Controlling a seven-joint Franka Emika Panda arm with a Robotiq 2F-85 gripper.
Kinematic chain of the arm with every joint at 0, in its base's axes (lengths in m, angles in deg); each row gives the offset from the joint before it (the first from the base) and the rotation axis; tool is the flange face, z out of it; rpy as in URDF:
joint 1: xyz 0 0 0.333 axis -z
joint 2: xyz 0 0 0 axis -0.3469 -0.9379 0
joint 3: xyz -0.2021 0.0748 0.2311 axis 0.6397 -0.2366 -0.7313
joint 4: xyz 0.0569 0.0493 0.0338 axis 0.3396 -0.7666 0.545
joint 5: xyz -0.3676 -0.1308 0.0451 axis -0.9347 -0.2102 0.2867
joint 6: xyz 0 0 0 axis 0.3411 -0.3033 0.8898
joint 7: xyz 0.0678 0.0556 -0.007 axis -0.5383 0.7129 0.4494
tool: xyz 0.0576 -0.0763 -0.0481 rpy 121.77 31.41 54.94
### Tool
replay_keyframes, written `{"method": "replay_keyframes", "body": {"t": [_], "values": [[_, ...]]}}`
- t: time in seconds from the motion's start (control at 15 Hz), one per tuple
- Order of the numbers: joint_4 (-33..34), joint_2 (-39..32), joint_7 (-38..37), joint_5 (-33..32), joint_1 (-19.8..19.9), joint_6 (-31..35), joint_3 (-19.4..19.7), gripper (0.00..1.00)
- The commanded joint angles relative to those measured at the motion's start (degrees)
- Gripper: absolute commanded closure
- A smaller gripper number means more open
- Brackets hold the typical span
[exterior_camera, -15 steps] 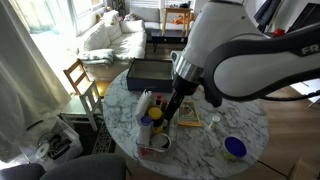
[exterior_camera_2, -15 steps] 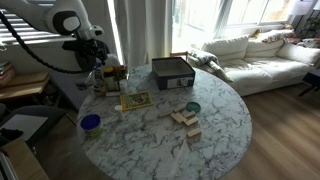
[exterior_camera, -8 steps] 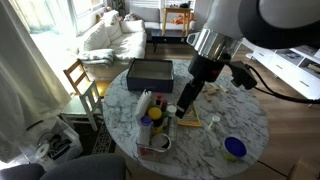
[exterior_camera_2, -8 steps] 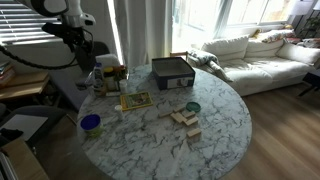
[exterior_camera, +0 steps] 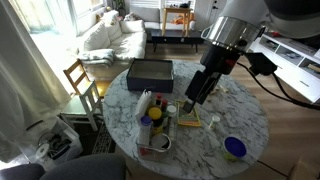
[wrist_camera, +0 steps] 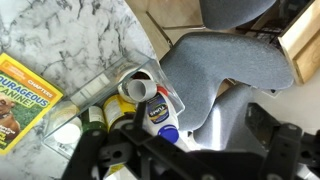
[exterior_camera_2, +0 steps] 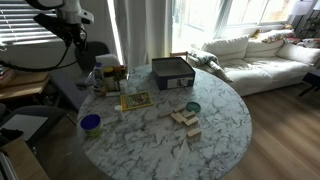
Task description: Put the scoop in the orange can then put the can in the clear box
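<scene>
The clear box (exterior_camera: 147, 110) lies on the marble table and holds several bottles. The orange can (exterior_camera: 159, 144) stands inside it at the end by the table's edge, pale inside up. In the wrist view the can (wrist_camera: 135, 88) shows in the box (wrist_camera: 143, 69) beside a white bottle with a blue cap (wrist_camera: 160, 116). I cannot make out the scoop. My gripper (exterior_camera: 188, 106) hangs above the table, to the side of the box, apart from it. Its fingers (wrist_camera: 190, 166) are spread and hold nothing.
A dark grey open box (exterior_camera: 149, 72) stands at the back of the table. A blue tub (exterior_camera: 234, 148), a yellow book (wrist_camera: 25, 95), a green piece (exterior_camera_2: 192, 107) and wooden blocks (exterior_camera_2: 185, 120) lie on the marble. A grey chair (wrist_camera: 215, 70) stands beside the table.
My arm has lifted up and away from the clear box over the last second. The box and its contents have stayed where they were.
</scene>
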Motion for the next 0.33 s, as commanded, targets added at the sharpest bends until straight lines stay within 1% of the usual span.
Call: {"method": "replay_keyframes", "body": {"t": [0.0, 0.27], "values": [[0.28, -0.05, -0.08, -0.08, -0.16, -0.17, 0.12, 0.0], [0.44, -0.27, -0.07, -0.07, -0.19, -0.17, 0.1, 0.0]]}}
